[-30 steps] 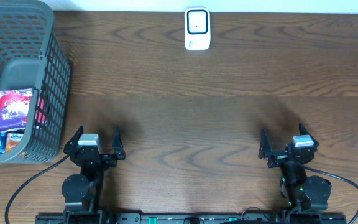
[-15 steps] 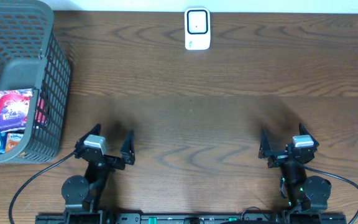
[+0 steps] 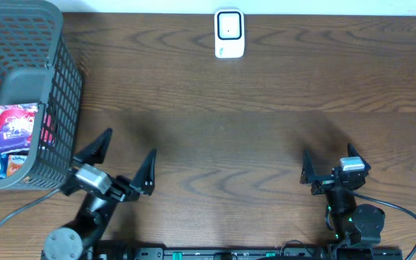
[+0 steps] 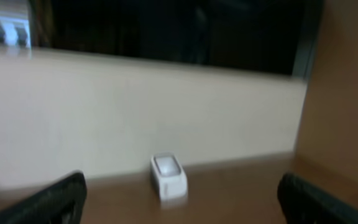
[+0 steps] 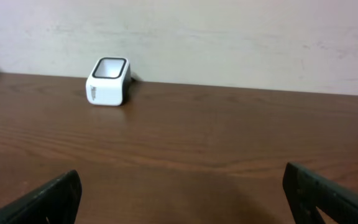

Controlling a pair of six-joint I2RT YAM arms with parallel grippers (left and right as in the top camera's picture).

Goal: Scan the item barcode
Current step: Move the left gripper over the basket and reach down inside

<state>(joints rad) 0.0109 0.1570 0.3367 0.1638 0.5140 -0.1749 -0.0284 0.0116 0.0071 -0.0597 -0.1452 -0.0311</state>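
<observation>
Left gripper [image 3: 130, 144] and right gripper [image 3: 328, 152] gape wide, empty. Packet [image 3: 16, 123] sits in the basket [image 3: 65, 87] at nine o'clock. It looks light, crinkly, likely slippery, so pinch an edge. Scanner [image 3: 229, 33] at twelve.

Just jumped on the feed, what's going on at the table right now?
Nothing is picked up yet. The left gripper is open and empty, tilted beside the grey basket, which holds snack packets. The right gripper is open and empty on its side of the table. The white scanner stands at the far edge with nothing in front of it.
</observation>
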